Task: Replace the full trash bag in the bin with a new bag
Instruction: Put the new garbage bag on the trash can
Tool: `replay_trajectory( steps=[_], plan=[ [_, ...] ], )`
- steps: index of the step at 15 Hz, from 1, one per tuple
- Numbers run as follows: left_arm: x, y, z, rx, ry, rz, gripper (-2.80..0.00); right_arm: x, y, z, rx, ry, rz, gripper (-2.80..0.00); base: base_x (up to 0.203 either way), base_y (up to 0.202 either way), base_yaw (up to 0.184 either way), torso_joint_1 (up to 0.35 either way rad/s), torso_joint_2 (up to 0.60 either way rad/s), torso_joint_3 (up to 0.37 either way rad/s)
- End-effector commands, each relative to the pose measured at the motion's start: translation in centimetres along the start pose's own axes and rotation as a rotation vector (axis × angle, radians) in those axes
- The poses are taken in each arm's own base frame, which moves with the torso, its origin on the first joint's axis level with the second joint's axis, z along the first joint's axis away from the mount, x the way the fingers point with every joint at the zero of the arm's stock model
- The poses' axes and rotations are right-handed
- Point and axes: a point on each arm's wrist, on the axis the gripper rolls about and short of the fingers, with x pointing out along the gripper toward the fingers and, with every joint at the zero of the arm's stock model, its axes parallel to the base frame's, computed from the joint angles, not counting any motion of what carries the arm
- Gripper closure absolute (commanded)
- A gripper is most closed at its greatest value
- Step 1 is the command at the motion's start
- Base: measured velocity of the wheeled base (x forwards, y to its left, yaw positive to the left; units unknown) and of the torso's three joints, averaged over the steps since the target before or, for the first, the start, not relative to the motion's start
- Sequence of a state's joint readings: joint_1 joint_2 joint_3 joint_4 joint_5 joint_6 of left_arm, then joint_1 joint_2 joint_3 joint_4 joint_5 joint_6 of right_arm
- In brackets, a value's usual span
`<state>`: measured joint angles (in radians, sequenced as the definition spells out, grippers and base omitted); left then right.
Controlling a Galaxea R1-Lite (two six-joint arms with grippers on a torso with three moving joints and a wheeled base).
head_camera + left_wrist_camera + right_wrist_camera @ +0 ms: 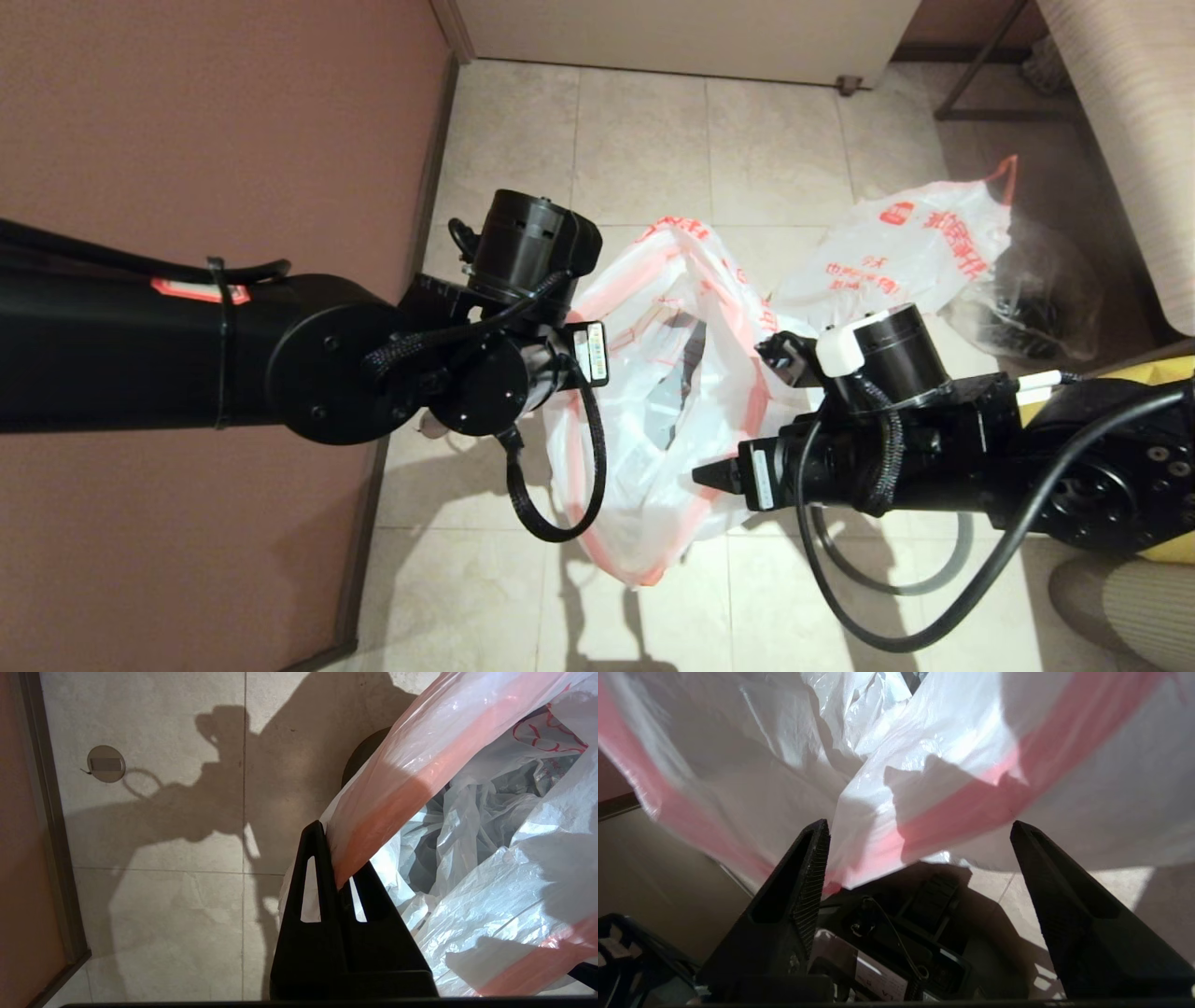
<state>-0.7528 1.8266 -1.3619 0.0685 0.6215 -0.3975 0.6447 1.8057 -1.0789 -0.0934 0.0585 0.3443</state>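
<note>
The new bag (653,411), white with red edges, hangs open in the middle of the tiled floor. My left gripper (338,858) is shut on its red-edged rim (397,798) on the bag's left side. My right gripper (920,828) stands open at the bag's right side, and the red edge (962,807) hangs loose between its fingers. Most of the bin is hidden under this bag; a dark round part of the bin (362,756) shows beside it. The full trash bag (896,252), red-printed and puffed, lies on the floor further back on the right.
A clear bag with dark contents (1027,289) lies next to the full one. A brown wall (205,112) with a baseboard runs along the left. Beige ribbed furniture (1130,140) and a metal leg (980,65) stand at the back right. A round plate (106,763) is set in the floor.
</note>
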Motion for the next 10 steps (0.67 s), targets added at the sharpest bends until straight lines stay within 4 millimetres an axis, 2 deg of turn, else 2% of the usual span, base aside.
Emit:
replay_trajectory(
  steps=[1, 2, 3, 10],
  plan=[
    [-0.1, 0.1, 0.1, -0.004, -0.003, 0.006, 0.00, 2.1, -0.3, -0.6, 0.003, 0.039, -0.014, -2.80, 0.000, 0.000, 0.000, 0.000, 0.00, 0.000],
    [-0.2, 0.3, 0.1, -0.008, -0.005, 0.006, 0.00, 2.7, -0.3, -0.7, 0.005, 0.043, -0.019, -2.80, 0.000, 0.000, 0.000, 0.000, 0.00, 0.000],
    [-0.3, 0.5, 0.3, -0.013, -0.008, 0.008, 0.00, 2.9, -0.3, -0.6, 0.006, 0.040, -0.022, 0.00, 0.000, 0.000, 0.000, 0.000, 0.00, 0.000],
    [-0.5, 1.5, 1.0, -0.039, -0.018, 0.010, 0.00, 2.6, 0.2, 1.7, 0.007, -0.035, -0.008, 0.00, 0.000, 0.000, 0.000, 0.000, 0.00, 0.000]
  ],
)
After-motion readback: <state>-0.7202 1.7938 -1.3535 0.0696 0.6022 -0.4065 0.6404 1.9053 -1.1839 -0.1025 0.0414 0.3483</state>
